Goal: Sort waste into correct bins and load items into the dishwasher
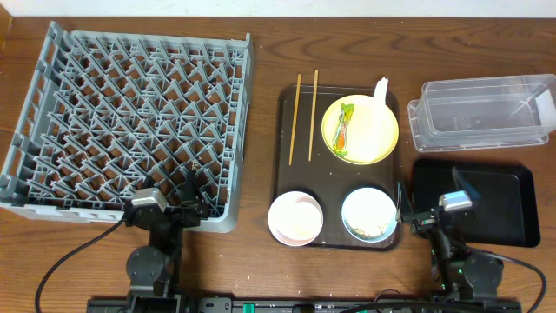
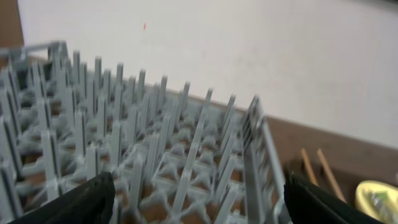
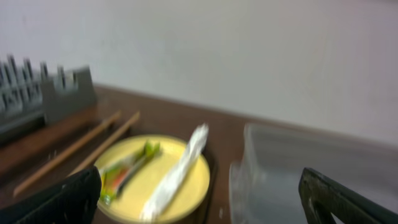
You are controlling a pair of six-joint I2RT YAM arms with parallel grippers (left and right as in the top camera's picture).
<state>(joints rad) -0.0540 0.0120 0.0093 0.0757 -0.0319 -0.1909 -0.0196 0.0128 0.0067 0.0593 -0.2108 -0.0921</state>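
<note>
Nearest us, our left gripper (image 2: 199, 193) hangs wide open and empty at the near edge of the grey dish rack (image 1: 130, 113). Our right gripper (image 3: 199, 186) is also spread and empty, at the black tray's (image 1: 504, 204) near-left corner. On the brown serving tray (image 1: 287, 156) we see the white bowl (image 1: 295, 217) and the blue bowl (image 1: 369, 209) with scraps (image 1: 369, 228). Beyond them the yellow plate (image 1: 373, 130) carries the wrapper (image 1: 345, 129) and the napkin (image 1: 380, 89), with the chopsticks (image 1: 304, 117) beside it. The clear tub (image 1: 482, 113) lies far right.

The left arm (image 1: 155, 252) and right arm (image 1: 456, 261) are black, each topped by a small silver-grey block (image 1: 148, 199). Black cables (image 1: 82, 246) trail from them; the fingers (image 2: 81, 202) are dull black.
</note>
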